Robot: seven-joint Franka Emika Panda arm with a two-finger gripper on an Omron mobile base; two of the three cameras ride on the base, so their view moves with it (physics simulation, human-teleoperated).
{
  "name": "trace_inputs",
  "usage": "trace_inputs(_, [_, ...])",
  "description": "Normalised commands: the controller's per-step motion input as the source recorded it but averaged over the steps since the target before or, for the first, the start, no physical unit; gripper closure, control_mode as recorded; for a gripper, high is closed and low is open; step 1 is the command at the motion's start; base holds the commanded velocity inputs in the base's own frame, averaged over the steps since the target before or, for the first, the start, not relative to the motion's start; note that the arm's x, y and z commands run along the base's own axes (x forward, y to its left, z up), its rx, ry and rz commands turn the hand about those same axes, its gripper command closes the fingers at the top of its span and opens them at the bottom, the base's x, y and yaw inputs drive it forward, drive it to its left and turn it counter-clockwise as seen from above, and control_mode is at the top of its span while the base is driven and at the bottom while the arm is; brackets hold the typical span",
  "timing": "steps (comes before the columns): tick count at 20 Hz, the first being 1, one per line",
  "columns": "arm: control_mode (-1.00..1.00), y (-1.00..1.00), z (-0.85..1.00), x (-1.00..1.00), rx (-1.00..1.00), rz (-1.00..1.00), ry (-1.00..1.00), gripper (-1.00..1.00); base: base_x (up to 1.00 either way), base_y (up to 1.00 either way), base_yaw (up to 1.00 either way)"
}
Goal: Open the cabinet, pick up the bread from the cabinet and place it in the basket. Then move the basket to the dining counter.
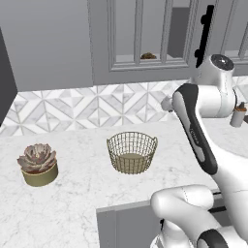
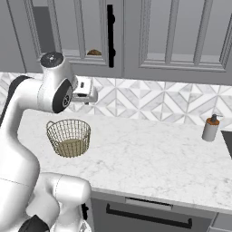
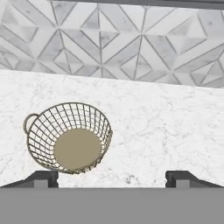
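Gripper: in my hand view I see the gripper [image 3: 112,178] with its two fingertips [image 3: 43,178] spread wide at the bottom corners, nothing between them.
Basket: the basket [image 1: 131,152] stands upright and empty on the white marble counter [image 1: 72,203], centre of the left base view; in my hand view it sits lower left, just above the left fingertip.
Bread: I see the bread [image 1: 148,56] behind the glass of the cabinet [image 1: 140,38], upper centre of the left base view, on the shelf.
Cabinet: its door is shut, black bar handle [image 2: 110,35] at upper centre of the right base view.
Plant: a succulent in a tan pot [image 1: 38,164] stands at the left of the counter, well apart from the basket.
Bottle: a soap dispenser [image 2: 210,128] stands at the right of the right base view.
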Motion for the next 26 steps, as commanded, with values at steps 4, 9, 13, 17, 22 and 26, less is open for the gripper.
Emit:
trace_inputs(4, [-1.0, -0.41, 0.49, -0.19, 0.02, 0.0, -0.38, -1.0, 0.0, 0.0, 0.0])
trace_inputs(9, [-1.0, -0.24, 0.31, -0.04, 0.01, 0.0, -0.38, -1.0, 0.0, 0.0, 0.0])
trace_inputs(13, [-1.0, -0.19, 0.31, 0.0, 0.02, 0.0, -0.32, -1.0, 0.0, 0.0, 0.0])
trace_inputs(17, [-1.0, -0.3, 0.32, 0.01, 0.01, 0.0, -0.2, -1.0, 0.0, 0.0, 0.0])
trace_inputs(22, [-1.0, -0.14, 0.36, 0.12, 0.0, 0.0, -0.08, -1.0, 0.0, 0.0, 0.0])
trace_inputs(26, [-1.0, -0.08, 0.55, 0.03, 0.0, 0.0, -0.08, -1.0, 0.0, 0.0, 0.0])
